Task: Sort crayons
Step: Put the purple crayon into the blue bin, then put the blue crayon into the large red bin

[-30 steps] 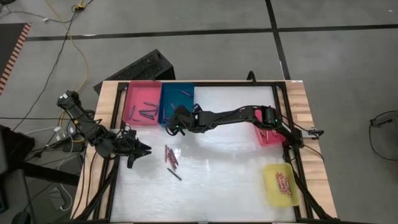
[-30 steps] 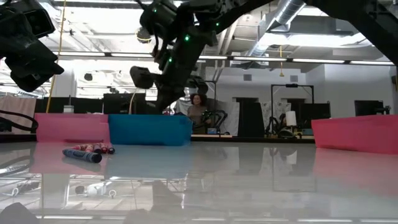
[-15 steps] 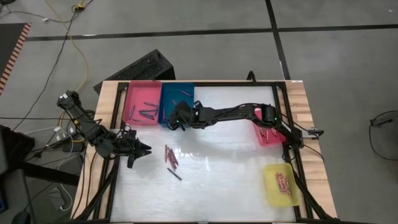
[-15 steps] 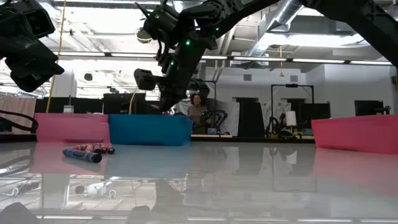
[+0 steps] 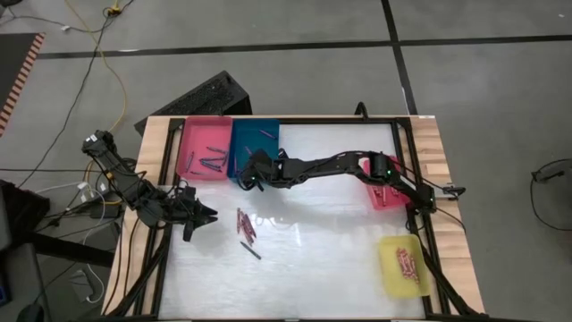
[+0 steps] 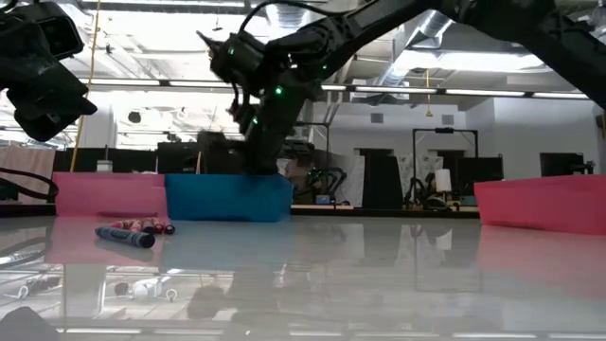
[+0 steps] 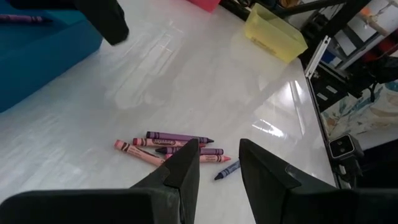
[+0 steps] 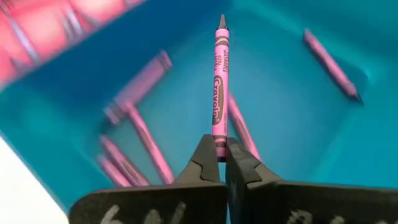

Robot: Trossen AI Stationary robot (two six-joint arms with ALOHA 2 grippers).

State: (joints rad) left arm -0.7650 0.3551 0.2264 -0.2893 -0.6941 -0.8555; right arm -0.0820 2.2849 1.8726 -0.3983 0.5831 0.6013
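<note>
White tabletop, upper left of frame: the right pincer [image 8: 217,152] hangs over the blue tray [image 5: 243,136], clamping a purple crayon [image 8: 220,78] by its butt, tip pointing ahead above the tray's purple crayons [image 8: 140,140].

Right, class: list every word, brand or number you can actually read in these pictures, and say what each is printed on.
"Crayola": on the wrapper of the pink crayon held in the right gripper over the blue tray.
Smaller print on that wrapper: too small to read.
Wrappers of the loose crayons on the table: too small to read.
</note>
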